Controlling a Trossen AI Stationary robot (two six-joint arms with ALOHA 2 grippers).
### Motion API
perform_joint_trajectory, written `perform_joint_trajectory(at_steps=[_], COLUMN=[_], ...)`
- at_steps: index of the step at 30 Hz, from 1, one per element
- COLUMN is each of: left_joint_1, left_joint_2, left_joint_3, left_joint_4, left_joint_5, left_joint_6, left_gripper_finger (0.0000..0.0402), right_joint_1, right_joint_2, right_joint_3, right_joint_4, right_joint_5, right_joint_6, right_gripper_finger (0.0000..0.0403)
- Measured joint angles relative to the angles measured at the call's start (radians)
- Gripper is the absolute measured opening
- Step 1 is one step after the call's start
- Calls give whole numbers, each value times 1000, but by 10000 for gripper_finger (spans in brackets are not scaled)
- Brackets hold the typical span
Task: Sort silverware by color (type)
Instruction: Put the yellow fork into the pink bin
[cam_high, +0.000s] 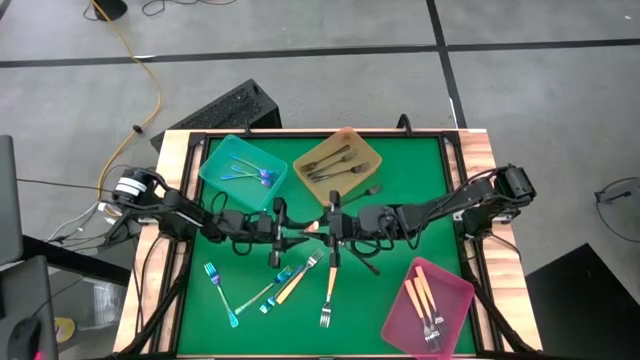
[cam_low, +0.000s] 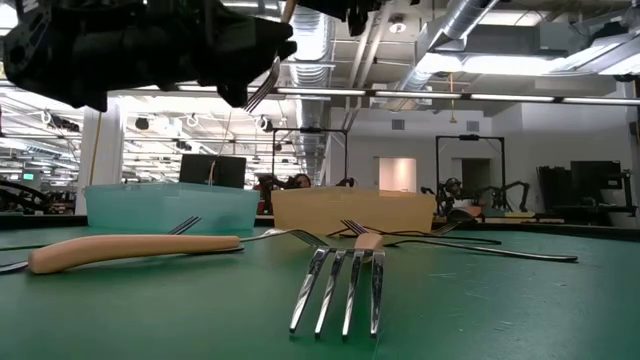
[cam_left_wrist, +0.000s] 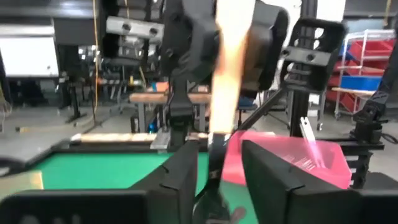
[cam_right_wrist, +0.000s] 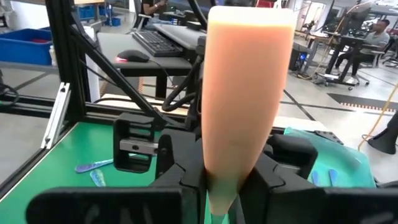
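three pink-tray forks (cam_high: 428, 305), three amber-tray (cam_high: 334, 165), three teal-tray (cam_high: 252, 174).

Three trays: teal (cam_high: 240, 170) upper left, amber (cam_high: 337, 165) upper centre, pink (cam_high: 428, 305) lower right. About three blue pieces lie in the teal, about three grey in the amber, about three cream-handled forks in the pink. Some five utensils (cam_high: 290, 283) lie loose, lower centre. Two arms.

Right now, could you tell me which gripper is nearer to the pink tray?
The right gripper: it is mid-table, up and left of the pink tray. The left gripper meets it there, slightly farther from the tray.
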Motion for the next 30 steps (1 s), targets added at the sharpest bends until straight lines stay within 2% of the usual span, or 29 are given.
perform_joint_trajectory(at_steps=[7,15,19,23,30], left_joint_1=[0,-1,-1,-1,-1], left_joint_2=[-82,-260,-328,-365,-372], left_joint_3=[0,0,0,0,-1], left_joint_4=[-155,-506,-628,-696,-724], left_joint_5=[-51,-156,-159,-159,-167], left_joint_6=[-15,-24,-51,-60,-62], left_gripper_finger=[162,169,169,169,169], right_joint_1=[1,1,1,1,39], right_joint_2=[0,0,0,-11,-40], right_joint_3=[0,0,0,21,191], right_joint_4=[-25,-80,-198,-351,-724], right_joint_5=[55,61,122,135,245], right_joint_6=[0,22,59,79,-16], right_gripper_finger=[84,84,84,84,84])
